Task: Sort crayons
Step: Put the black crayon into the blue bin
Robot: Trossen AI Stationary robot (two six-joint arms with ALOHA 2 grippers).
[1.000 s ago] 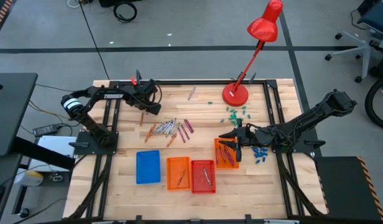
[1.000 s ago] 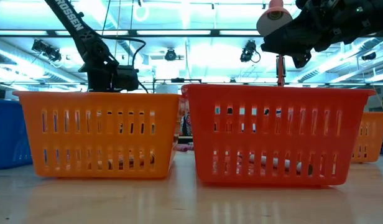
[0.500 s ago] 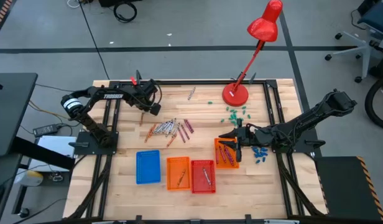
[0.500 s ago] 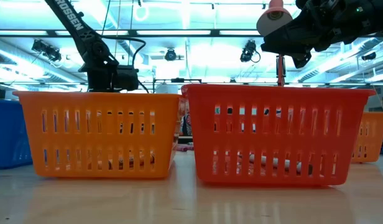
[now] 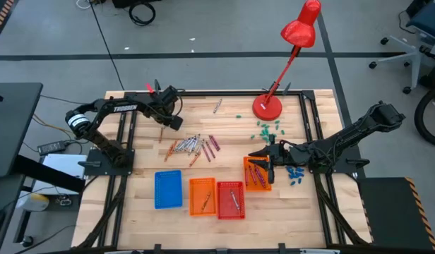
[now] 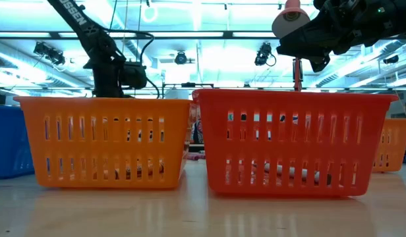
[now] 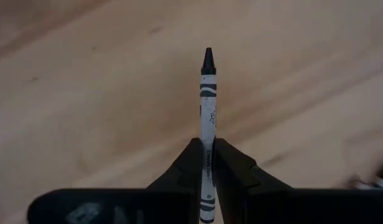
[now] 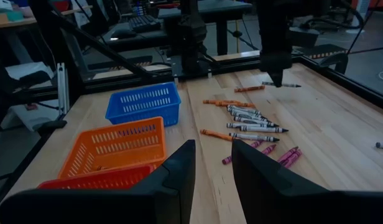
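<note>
At the far left of the table: my left gripper (image 5: 176, 121) is clamped on 1 grey-white crayon (image 7: 207, 124), held above the bare wood.
Grip: the left wrist view shows my 2 fingers (image 7: 185, 168) pinching only the lower part of the stick, with most of its length and the dark tip poking out past them.
Risk 1: with so short a hold, I judge the crayon could pivot or slide out if I swing fast, because the paper wrap looks smooth.
Risk 2: if it tilts in the pinch, it may catch a rim instead of dropping cleanly inside.
Middle of the table: the loose crayons (image 5: 194, 146) lie bunched together, orange, grey-white and magenta-purple mixed, some touching.
Risk 3: a low pass over that heap could knock sticks apart or roll them toward the table edge.
Near edge: the blue basket (image 5: 168, 189), the orange basket (image 5: 202, 196) and the red basket (image 5: 231, 200) stand side by side, almost touching.
Risk 4: with bins this close, a small aiming error would put my grey-white stick in with the wrong colour.
Right side: my right gripper (image 5: 268, 161) waits with its fingers parted and empty, over the second orange basket (image 5: 257, 174).
Risk 5: it hangs near the bins, so a wide swing from me could bump it.
</note>
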